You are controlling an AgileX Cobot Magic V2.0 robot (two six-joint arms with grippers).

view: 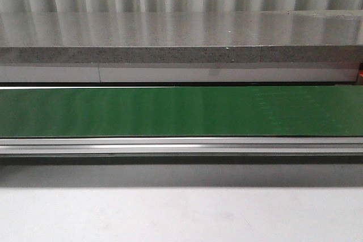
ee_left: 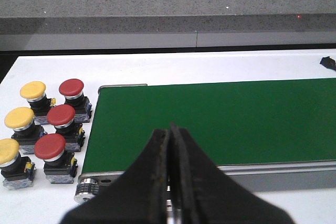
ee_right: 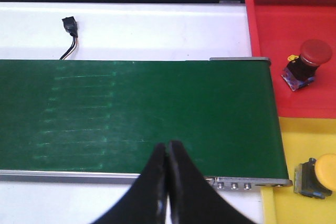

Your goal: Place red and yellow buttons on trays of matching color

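Six buttons stand in two columns on the white desk point(ee_left: 220, 66) just off the end of the green conveyor belt point(ee_left: 220, 119) in the left wrist view: three yellow buttons point(ee_left: 20, 118) in the outer column and three red buttons point(ee_left: 61, 115) in the column nearer the belt, each with a mushroom cap on a dark base, all upright and close together without clearly touching. In the right wrist view, at the other end of the belt, one red button point(ee_right: 307, 61) stands upright on the red tray point(ee_right: 294, 19), and one yellow button point(ee_right: 320, 176) stands upright on the yellow tray point(ee_right: 299, 140); the two trays sit edge to edge just beside the belt's end, the red one farther from the camera. The left end effector point(ee_left: 169, 129) hangs over the belt's near edge with its dark fingers pressed together and nothing between them. The right end effector point(ee_right: 167, 148) is likewise closed and empty, its tips meeting above the belt's near aluminium rail point(ee_right: 79, 176). A small black connector on a short wire point(ee_right: 69, 34) lies on the desk beyond the belt in the right wrist view. The front view shows only the bare stretch of belt point(view: 181, 111), its metal frame point(view: 181, 145), a grey speckled ledge point(view: 181, 41) behind it, and a bit of the red tray at the right edge; no button or arm appears there.
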